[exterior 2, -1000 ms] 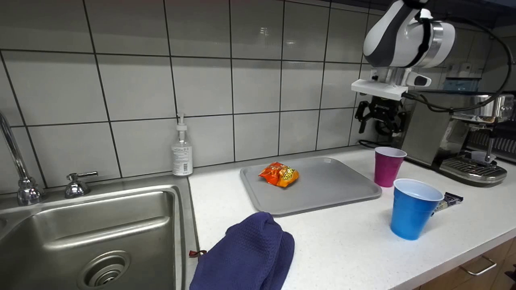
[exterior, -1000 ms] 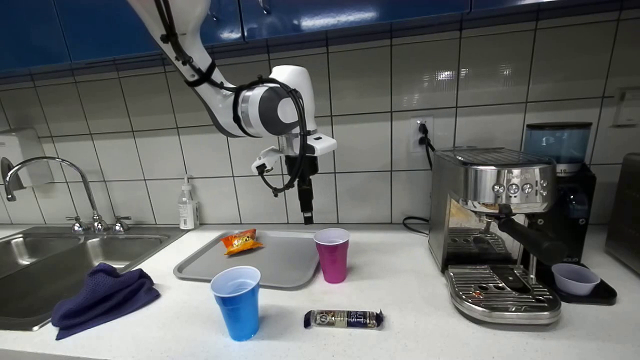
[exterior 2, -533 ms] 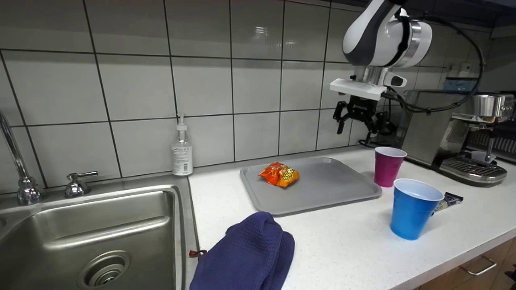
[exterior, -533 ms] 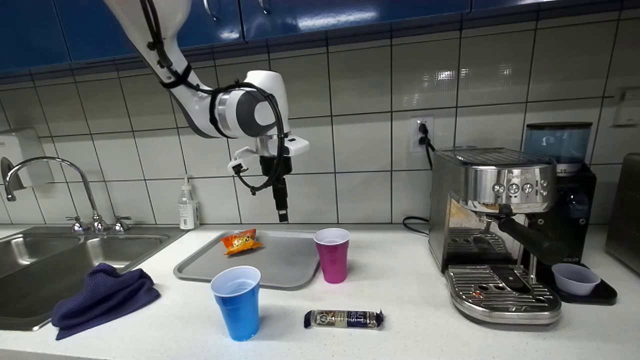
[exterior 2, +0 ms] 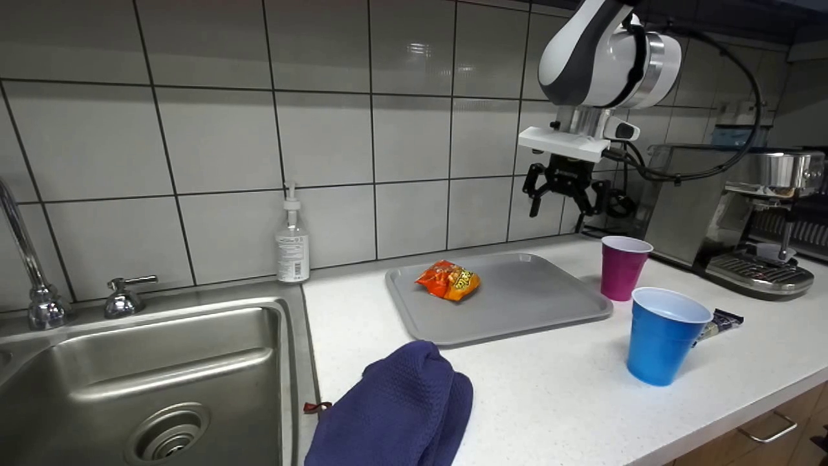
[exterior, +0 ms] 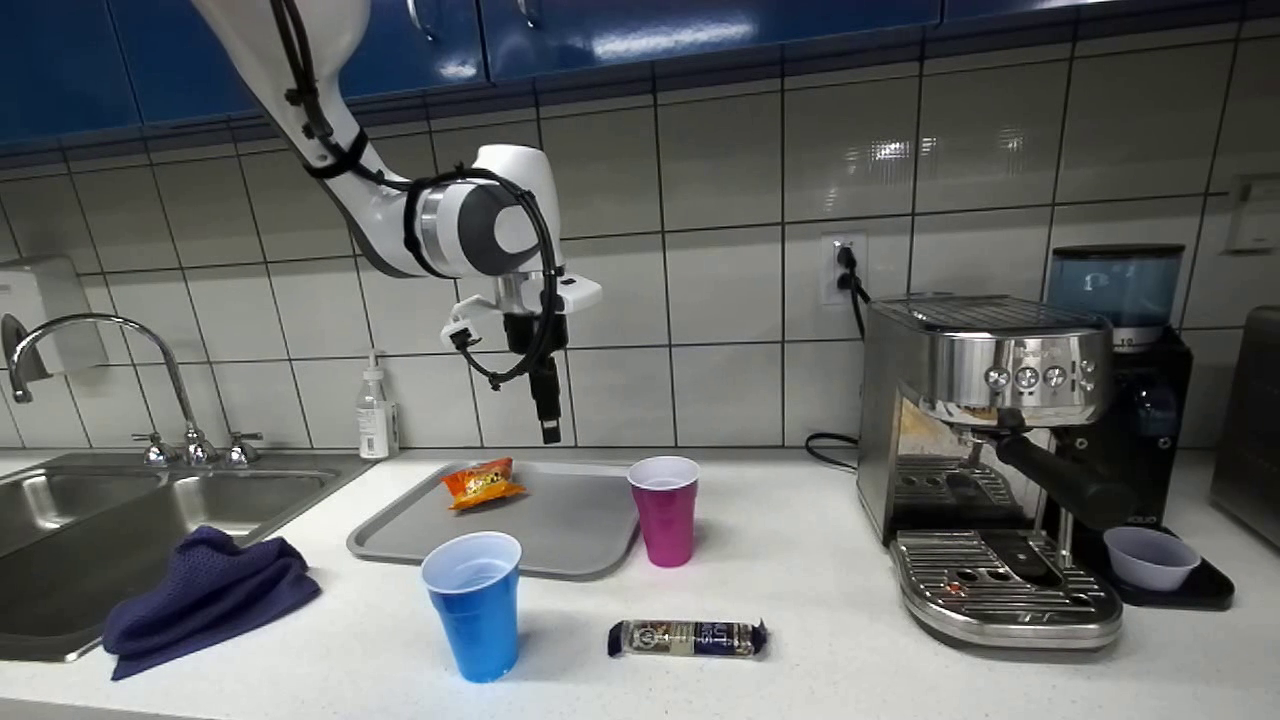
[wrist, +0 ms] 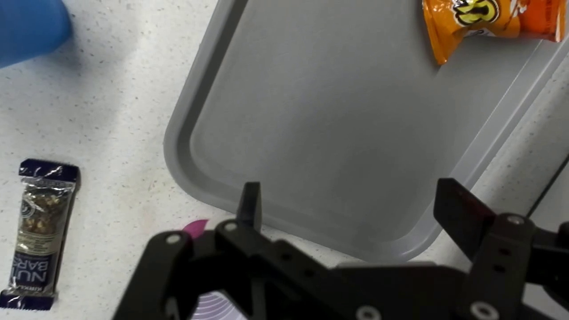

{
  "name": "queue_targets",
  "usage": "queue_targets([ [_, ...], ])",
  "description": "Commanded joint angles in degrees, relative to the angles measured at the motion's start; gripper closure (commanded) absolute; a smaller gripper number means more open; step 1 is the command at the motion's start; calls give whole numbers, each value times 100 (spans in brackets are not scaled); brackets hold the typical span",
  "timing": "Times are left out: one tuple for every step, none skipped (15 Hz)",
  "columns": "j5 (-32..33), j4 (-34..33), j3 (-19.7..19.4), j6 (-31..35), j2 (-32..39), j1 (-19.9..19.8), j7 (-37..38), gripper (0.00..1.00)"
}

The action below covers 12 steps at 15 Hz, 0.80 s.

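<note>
Nothing is gripped by the widely spread tool (wrist: 349, 195); the tray (wrist: 311, 111) beneath is already occupied by an orange packet (wrist: 493, 20), a nut bar (wrist: 40, 235) being left well aside.

counter (exterior: 800, 580) bright | glare: blue cabinet (exterior: 710, 32), wall tiles (exterior: 720, 290) | wrist view: soft shadow across gray tray (wrist: 320, 124)

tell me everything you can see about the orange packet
The orange packet looks like shiny, crinkled plastic film, red-orange to golden, with yellow lettering and flattened ends. It lies puffed up on the gray tray, toward the end nearer the sink. Whether it is sealed is unclear. Only the tray touches it.
</note>
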<state>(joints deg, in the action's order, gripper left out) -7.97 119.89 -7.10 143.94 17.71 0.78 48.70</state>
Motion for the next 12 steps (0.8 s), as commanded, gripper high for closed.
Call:
queue_targets([
  [5,-10,8,-16,-1,-11,-2,0],
  [5,-10,8,-16,-1,-11,-2,0],
  [5,-10,8,-16,-1,-11,-3,0],
  [5,-10,8,-16,-1,-11,-3,0],
  [5,-10,8,-16,-1,-11,-4,0],
  [5,-10,8,-16,-1,-11,-4,0],
  [5,-10,8,-16,-1,-11,-4,0],
  [41,3,24,50,-6,16,-44,0],
  [86,30,64,162,-4,61,-114,0],
  [155,49,93,242,7,128,-128,0],
  [231,75,132,358,20,214,-137,0],
  [218,80,200,434,44,262,-200,0],
])
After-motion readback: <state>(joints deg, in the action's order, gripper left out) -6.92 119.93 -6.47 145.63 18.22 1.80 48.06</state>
